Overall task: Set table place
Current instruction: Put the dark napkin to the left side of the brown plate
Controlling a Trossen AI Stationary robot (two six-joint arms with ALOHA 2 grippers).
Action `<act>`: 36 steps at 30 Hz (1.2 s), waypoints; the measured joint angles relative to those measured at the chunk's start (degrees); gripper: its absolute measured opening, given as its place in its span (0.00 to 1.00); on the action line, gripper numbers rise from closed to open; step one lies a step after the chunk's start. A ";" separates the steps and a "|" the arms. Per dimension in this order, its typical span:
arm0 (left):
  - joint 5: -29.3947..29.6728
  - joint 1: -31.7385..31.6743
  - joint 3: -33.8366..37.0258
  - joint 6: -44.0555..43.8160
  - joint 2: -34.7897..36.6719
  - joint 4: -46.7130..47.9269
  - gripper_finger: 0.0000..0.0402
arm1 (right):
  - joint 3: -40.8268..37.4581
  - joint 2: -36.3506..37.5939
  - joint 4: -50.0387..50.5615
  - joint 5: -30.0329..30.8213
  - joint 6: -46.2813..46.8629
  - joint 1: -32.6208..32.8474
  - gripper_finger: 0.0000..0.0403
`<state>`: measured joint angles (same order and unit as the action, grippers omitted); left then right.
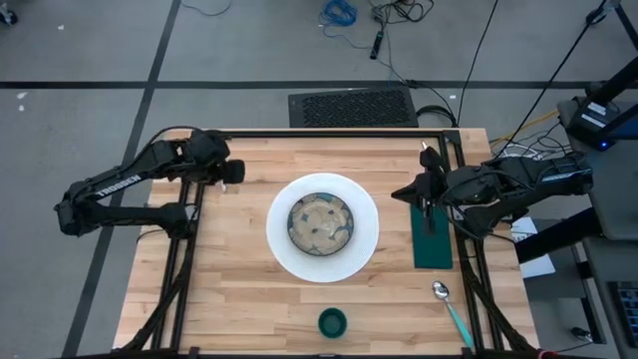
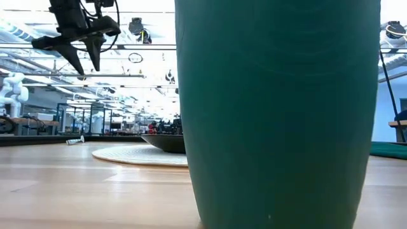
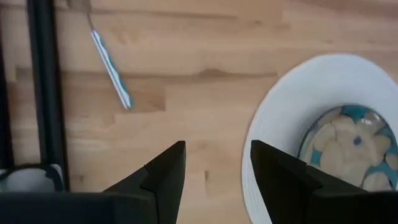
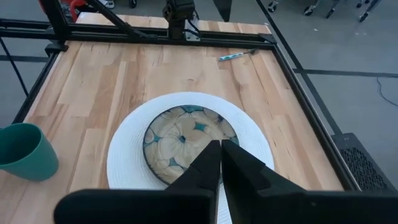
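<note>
green cloth napkin (image 1: 432, 237) lies flat just right of the plate (image 1: 369, 224) holding the bowl (image 1: 320, 222): soft, light, likely to bunch, so pinch 1 edge. right gripper (image 1: 430, 191) hangs over its far end, jaws pressed together, seemingly empty. left gripper (image 1: 235, 172) waits beyond the plate, 2 fingers (image 3: 163, 169) spread.

Bright, even overhead light w/ soft shadows; cup (image 2: 278, 108) blurred up close.
</note>
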<state>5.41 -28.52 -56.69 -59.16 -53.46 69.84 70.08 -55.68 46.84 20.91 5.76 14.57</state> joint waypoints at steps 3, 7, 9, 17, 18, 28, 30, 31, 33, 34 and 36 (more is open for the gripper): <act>-1.61 0.19 0.00 2.44 -0.44 -1.97 0.41 | -1.13 -0.16 0.04 0.00 -0.20 0.00 0.00; -6.17 1.22 0.00 6.84 -1.27 -8.77 0.41 | -3.22 -0.54 -1.23 0.00 2.26 0.00 0.00; -6.89 1.81 0.00 9.79 -1.56 -12.59 0.41 | -4.27 -0.69 -2.77 0.01 5.22 0.00 0.00; -7.42 6.01 0.07 20.84 -1.78 -22.02 0.31 | -4.94 -2.37 -3.68 0.31 22.59 -0.12 0.00; -7.86 6.87 0.07 21.99 -1.71 -23.15 0.28 | -4.94 -2.53 -3.61 0.79 25.92 -0.59 0.00; -13.76 16.16 0.07 37.72 -1.00 -35.37 0.01 | -4.91 -3.70 12.43 -10.30 58.61 -12.28 0.00; -17.61 16.51 0.07 41.13 -0.91 -39.19 0.01 | -4.91 -4.56 18.32 -14.36 61.44 -15.01 0.00; -20.21 16.62 0.07 42.86 -0.91 -40.86 0.01 | -4.91 -5.16 21.61 -16.13 61.91 -16.40 0.00; -24.74 16.64 0.07 45.16 -0.93 -43.08 0.00 | -4.91 -6.73 28.45 -20.05 61.52 -19.34 0.00; -26.02 16.66 0.07 45.85 -0.93 -43.43 0.00 | -4.91 -7.69 31.40 -21.54 59.71 -20.79 0.00; -26.59 16.65 0.07 46.42 -0.91 -43.32 0.00 | -4.91 -9.76 36.20 -24.01 55.00 -23.75 0.00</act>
<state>-21.18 -11.87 -56.62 -12.74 -54.37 26.52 65.17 -65.44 83.04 -3.11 60.75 -9.19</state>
